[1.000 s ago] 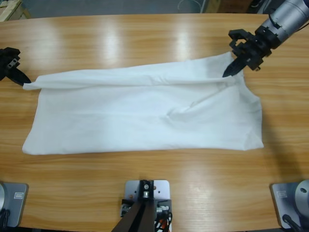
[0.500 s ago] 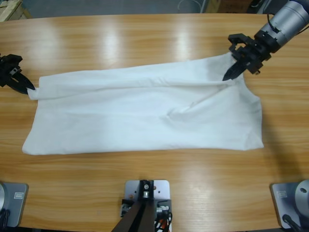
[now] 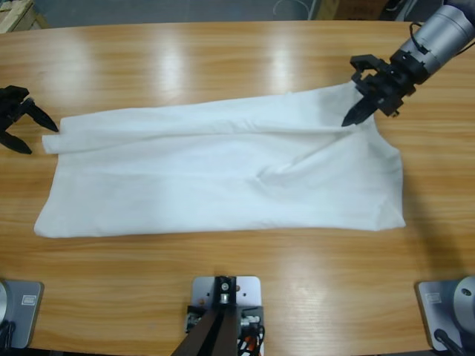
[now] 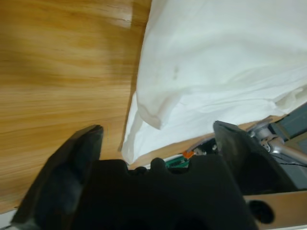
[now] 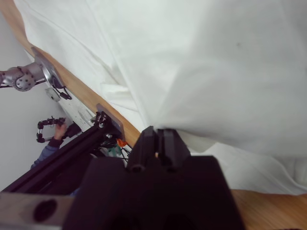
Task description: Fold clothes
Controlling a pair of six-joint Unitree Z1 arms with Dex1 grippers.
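The clothes are one white T-shirt (image 3: 223, 178) spread lengthwise across the table, its far edge folded over toward the middle. At the far left, my left gripper (image 3: 43, 141) is open, its jaws spread on either side of the shirt's left folded corner (image 4: 144, 112) and holding nothing. In the left wrist view the left gripper (image 4: 158, 139) has that corner lying flat on the wood between the jaws. My right gripper (image 3: 349, 119) is shut on the shirt's upper right edge. Seen from the right wrist, white cloth (image 5: 216, 57) lies beneath and beyond the fingertips of the closed right gripper (image 5: 158, 139).
The wooden table (image 3: 223, 67) shows bare wood behind the shirt and a strip along the front (image 3: 334, 282). In the right wrist view's background a person's hand and sleeve (image 5: 52, 136) appear small beyond the table edge.
My left gripper has opened and let go of the shirt's left corner, which now rests on the table. The right gripper has stayed almost still, holding its edge.
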